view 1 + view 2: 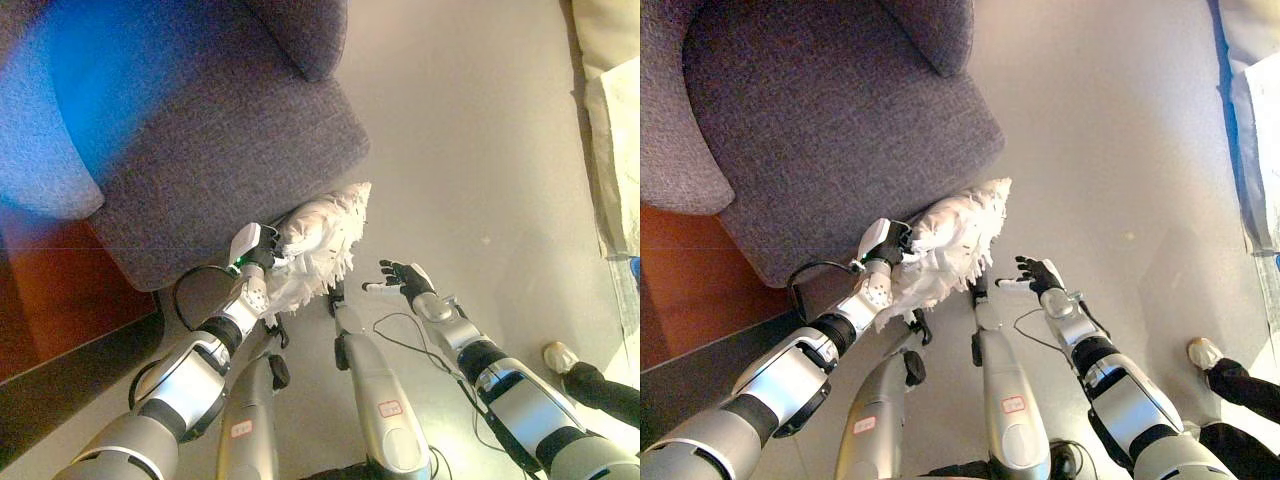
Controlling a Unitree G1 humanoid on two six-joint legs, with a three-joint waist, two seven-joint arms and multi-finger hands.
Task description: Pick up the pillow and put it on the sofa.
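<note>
The pillow (320, 245) is white and shaggy, held up against the front edge of the grey sofa (220, 150) seat, near its front right corner, above the floor (470, 150). The left robot hand (258, 262) is clenched on the pillow's lower left end, fingers sunk into the fluffy cover. The right robot hand (402, 278) hangs over the floor just right of the pillow, apart from it, fingers spread and released, holding nothing.

The pillow looks light and very soft: it sags and bunches around the hold, and its long pile probably slips a little under the fingers. A deep hold through the stuffing near the middle, rather than on the fur alone, would likely carry it more surely, with the free hand supporting the far end. Nothing fragile about it.

No containers show; the sofa seat holds nothing. At the right edge, a person's shoe (558, 356) rests on the floor.
</note>
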